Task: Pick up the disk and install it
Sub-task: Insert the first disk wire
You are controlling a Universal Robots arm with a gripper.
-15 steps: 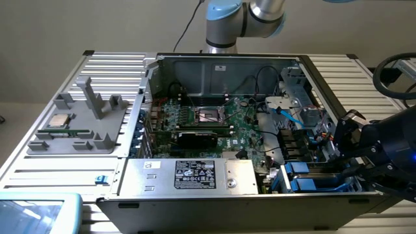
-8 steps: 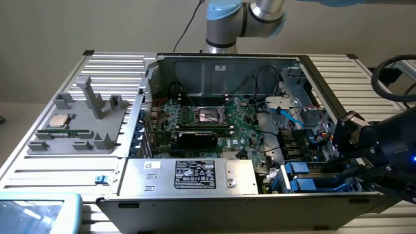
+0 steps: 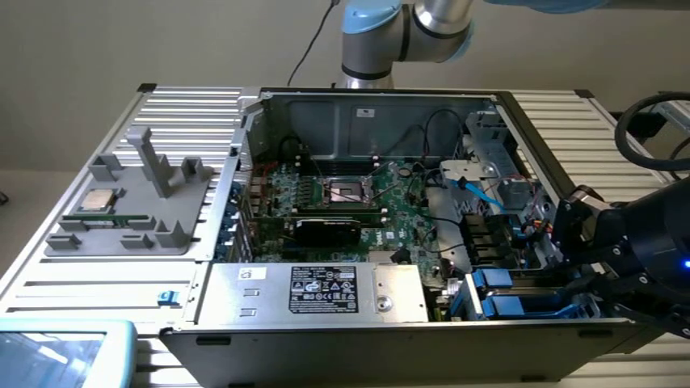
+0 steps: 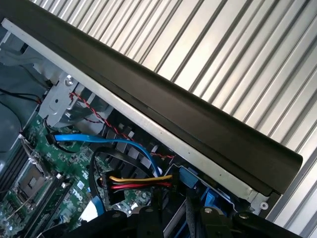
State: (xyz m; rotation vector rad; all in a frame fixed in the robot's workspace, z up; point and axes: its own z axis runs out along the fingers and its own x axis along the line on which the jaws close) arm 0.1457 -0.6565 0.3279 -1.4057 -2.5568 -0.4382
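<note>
- A teal-edged device (image 3: pixel 60 347) lies at the near corner on the exterior view's left.
- A grey fixture tray (image 3: pixel 140 234) sits on the ribbed metal table (image 3: pixel 48 275), just to the left of the case. A small square silver chip (image 3: pixel 99 200) rests in it.
- A small blue clip (image 3: pixel 165 297) lies on the table just beside the case's near left corner.
- The open computer case (image 3: pixel 377 121) lies on its side, showing the green motherboard (image 3: pixel 405 214). The bare processor socket (image 3: pixel 351 191) is near the middle, with a black card (image 3: pixel 329 229) just in front of it.
- The arm's column (image 3: pixel 372 40) rises behind the case's far wall.
- A large silver box with a black-and-white label (image 3: pixel 323 291) lies along the near wall.
- A blue cable (image 3: pixel 485 194) curves down over the right part of the board.
- The disk (image 3: pixel 515 305), known by its blue plastic rails, sits low in the bay at the case's near right corner, just right of the silver box.
- The gripper (image 3: pixel 587 259) hangs over the case's right wall, just beside the disk's bay. The claw is part open, but it cannot be told whether it touches the disk.
</note>
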